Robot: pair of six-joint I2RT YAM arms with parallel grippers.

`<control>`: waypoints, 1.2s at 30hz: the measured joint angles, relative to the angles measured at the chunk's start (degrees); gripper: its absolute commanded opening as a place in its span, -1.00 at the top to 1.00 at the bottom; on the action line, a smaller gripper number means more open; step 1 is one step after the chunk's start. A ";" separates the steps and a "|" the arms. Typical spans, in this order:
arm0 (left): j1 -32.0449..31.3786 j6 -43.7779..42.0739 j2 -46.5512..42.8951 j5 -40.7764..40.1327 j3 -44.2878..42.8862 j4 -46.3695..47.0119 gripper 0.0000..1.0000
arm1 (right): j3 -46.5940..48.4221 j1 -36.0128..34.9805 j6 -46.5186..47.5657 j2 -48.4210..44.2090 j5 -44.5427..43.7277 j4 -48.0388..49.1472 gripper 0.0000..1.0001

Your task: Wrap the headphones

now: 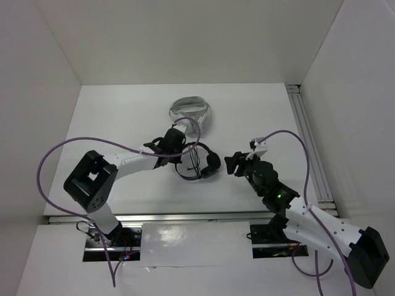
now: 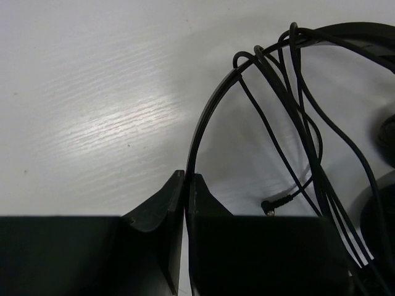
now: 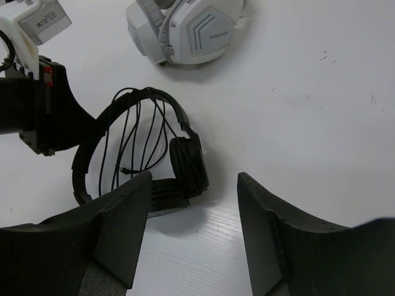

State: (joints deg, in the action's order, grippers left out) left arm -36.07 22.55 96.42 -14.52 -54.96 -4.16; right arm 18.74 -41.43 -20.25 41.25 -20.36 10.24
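A white desk (image 1: 111,123) takes up the floor of a white-walled enclosure. The left arm (image 1: 136,163) reaches in from the near left corner toward the middle. The right arm (image 1: 321,228) comes in from the near right and ends just right of centre.

The white-and-grey headset (image 1: 190,110) (image 3: 191,28) lies toward the far side of the desk, beyond the left arm's tip and apart from the black set.

The headphones (image 1: 207,163) (image 3: 185,154) sit near the middle of the desk, between the two arm ends. They are black, with a thin headband (image 2: 210,117). In the right wrist view one round ear pad stands on edge, and the other lies lower beside it.

The left jaws are clenched on the headband. In the left wrist view the band's thin arc runs straight down into the narrow seam between the two fingers. The right jaws are released and spread wide. They hang over the desk just right of the ear pads, touching nothing.

The thin black cable (image 2: 290,123) (image 3: 133,132) loops over the top of the headband, and several strands cross the band's opening. Its small plug (image 2: 270,208) (image 3: 125,171) lies on the desk inside the arc.
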 measured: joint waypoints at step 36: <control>-4.52 12.26 -32.68 -13.44 2.45 -20.48 -1.00 | 24.94 -2.95 -1.18 2.01 -0.61 -21.77 -0.98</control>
State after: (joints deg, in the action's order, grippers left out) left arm -40.60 34.81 63.75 -27.97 -52.51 -24.64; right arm 43.68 -44.38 -21.43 43.27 -20.97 -11.53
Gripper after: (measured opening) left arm 1.000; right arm 0.991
